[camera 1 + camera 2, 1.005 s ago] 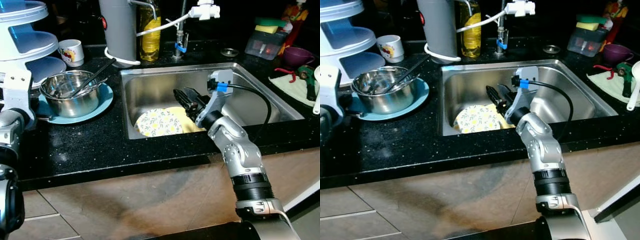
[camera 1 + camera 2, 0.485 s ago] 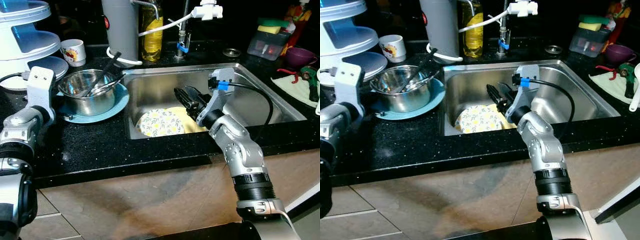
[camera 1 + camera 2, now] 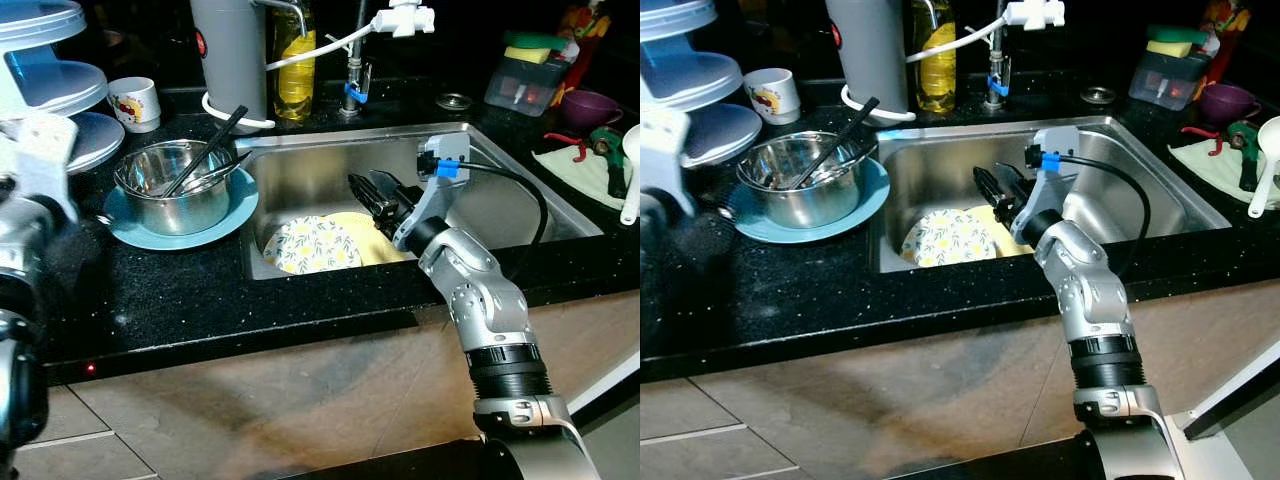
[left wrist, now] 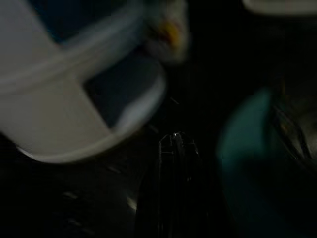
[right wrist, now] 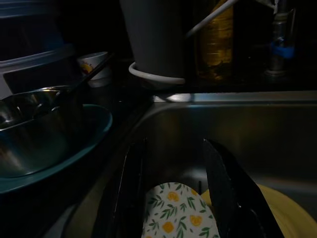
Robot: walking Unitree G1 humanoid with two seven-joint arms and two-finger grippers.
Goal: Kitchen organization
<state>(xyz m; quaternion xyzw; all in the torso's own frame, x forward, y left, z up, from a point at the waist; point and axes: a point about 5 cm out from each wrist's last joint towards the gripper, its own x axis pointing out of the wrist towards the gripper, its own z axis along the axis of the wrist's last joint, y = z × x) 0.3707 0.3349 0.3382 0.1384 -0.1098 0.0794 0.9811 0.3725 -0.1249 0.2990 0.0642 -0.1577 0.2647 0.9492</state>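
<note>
Above the sink (image 3: 520, 215), the right gripper (image 3: 368, 192) hovers open and empty above the floral plate (image 3: 312, 244); I cannot tell the left gripper's (image 4: 176, 148) state.

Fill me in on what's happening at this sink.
The robot's right gripper hangs above the steel sink, fingers open, aimed at the floral plate lying on a yellow plate at the bottom; nothing is gripped yet. The left gripper is over the counter near the steel bowl on its blue plate.
</note>
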